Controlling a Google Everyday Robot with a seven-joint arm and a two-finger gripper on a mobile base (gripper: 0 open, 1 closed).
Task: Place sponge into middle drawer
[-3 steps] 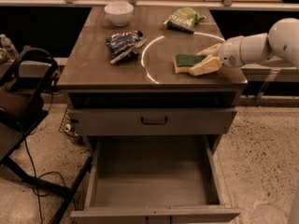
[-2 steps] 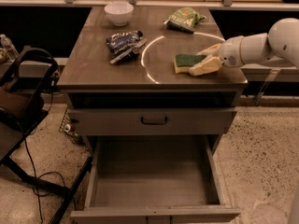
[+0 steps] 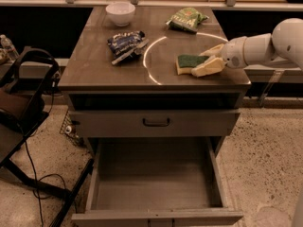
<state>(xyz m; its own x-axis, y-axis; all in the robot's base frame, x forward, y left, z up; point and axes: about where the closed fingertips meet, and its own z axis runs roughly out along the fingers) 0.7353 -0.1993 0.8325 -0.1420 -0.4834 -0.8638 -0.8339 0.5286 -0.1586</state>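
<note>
Camera view: the white arm [image 3: 265,48] enters from the right edge and extends nearly level over the cabinet top [image 3: 94,67], wrist pointing left. The gripper [image 3: 201,62] sits low at the top's right side, its two pale fingers [image 3: 208,68] closed on the right end of the sponge [image 3: 188,61]. The sponge lies flat on the cabinet top, green side up. The middle drawer [image 3: 154,215] stands pulled out below, well apart from the sponge. The shallower drawer [image 3: 199,123] above it is closed.
</note>
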